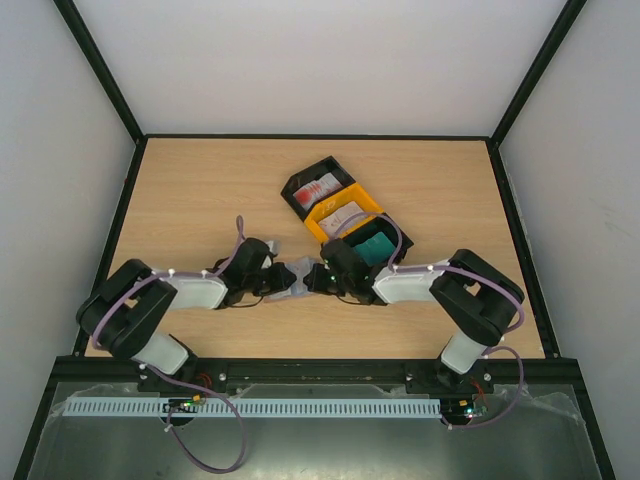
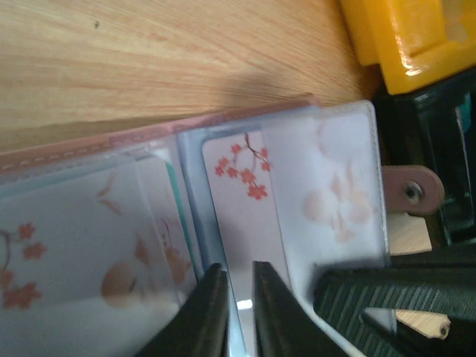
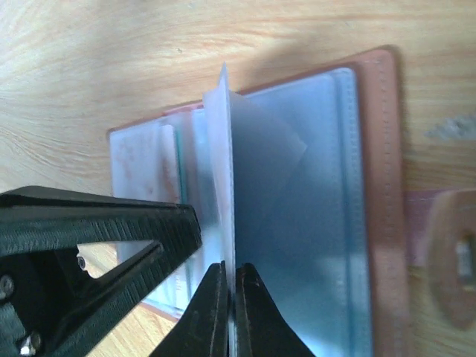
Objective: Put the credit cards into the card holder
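Observation:
The card holder (image 1: 296,276) lies open on the table between both grippers. In the left wrist view its clear pockets (image 2: 327,186) hold a white card with red blossoms (image 2: 242,193), and a teal edge (image 2: 177,201) shows in another pocket. My left gripper (image 2: 239,294) is nearly closed, with a blue-grey pocket edge between its tips. My right gripper (image 3: 232,297) is shut on one translucent pocket leaf (image 3: 223,149) and holds it upright above the brown cover (image 3: 383,186). More credit cards lie in the trays: red-and-white (image 1: 318,188), white (image 1: 343,215) and teal (image 1: 376,247).
A black tray (image 1: 297,190), an orange tray (image 1: 312,223) and a second black tray stand in a diagonal row just behind the grippers. The orange tray's corner (image 2: 401,44) is close to the holder. The holder's snap tab (image 2: 409,192) sticks out on the table.

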{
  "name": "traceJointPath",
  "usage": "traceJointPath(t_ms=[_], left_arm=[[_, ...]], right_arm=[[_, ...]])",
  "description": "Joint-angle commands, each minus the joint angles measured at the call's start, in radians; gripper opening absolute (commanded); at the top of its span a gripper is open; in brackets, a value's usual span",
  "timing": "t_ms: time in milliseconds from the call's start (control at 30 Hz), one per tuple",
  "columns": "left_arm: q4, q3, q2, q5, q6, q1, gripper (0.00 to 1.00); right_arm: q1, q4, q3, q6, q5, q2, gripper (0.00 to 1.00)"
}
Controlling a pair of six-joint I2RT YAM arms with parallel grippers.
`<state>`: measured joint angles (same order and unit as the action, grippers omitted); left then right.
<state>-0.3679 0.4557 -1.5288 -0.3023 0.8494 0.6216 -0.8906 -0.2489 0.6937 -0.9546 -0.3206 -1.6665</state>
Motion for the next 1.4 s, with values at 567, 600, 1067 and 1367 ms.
traceJointPath(t_ms=[567, 600, 1067, 1367], left_arm=[[0.414, 0.033, 0.444, 0.204, -0.064, -0.157, 0.37], [0.43, 0.031, 0.474, 0.218, -0.064, -0.169, 0.38], [0.463, -0.01, 0.591, 0.141, -0.084, -0.24, 0.45], [0.335, -0.056, 0.592, -0.068, -0.098, -0.241, 0.5]], right_arm=[[-0.075, 0.12, 0.198, 0.16, -0.023, -0.065, 0.4], [-0.079, 0.122, 0.206, 0.163, -0.023, -0.073, 0.41], [-0.1, 0.116, 0.255, 0.173, -0.034, -0.103, 0.49], [-0.075, 0.282, 0.266, 0.213, 0.221, 0.044, 0.48]])
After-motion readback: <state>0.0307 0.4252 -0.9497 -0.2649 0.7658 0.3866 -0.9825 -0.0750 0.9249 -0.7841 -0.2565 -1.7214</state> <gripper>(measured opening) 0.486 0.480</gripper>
